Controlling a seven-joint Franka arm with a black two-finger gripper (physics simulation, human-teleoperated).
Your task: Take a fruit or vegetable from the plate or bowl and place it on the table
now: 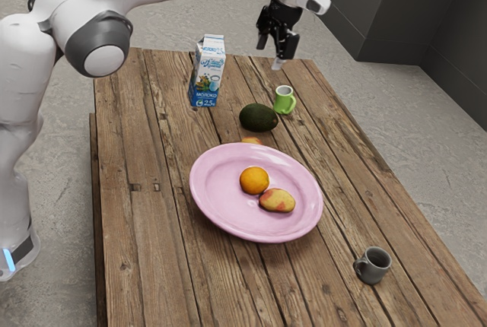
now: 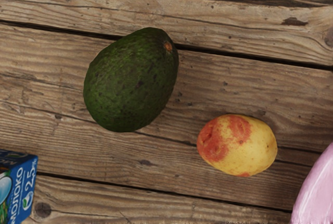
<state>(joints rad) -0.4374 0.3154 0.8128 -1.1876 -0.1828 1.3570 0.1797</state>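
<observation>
Two fruits, an avocado (image 2: 131, 81) and a mango (image 2: 238, 145), lie on the table (image 1: 144, 243) below the hand (image 1: 271, 55), which is open.

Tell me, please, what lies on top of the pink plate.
On the pink plate lie an orange and a yellow-red fruit. The plate's surface directly beneath them is covered and cannot be seen.

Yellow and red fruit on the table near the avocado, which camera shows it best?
The wrist view: the fruit is whole there, close up, its red patches clear. In the exterior view, the pink plate hides part of it, leaving a small strip above the rim.
</observation>
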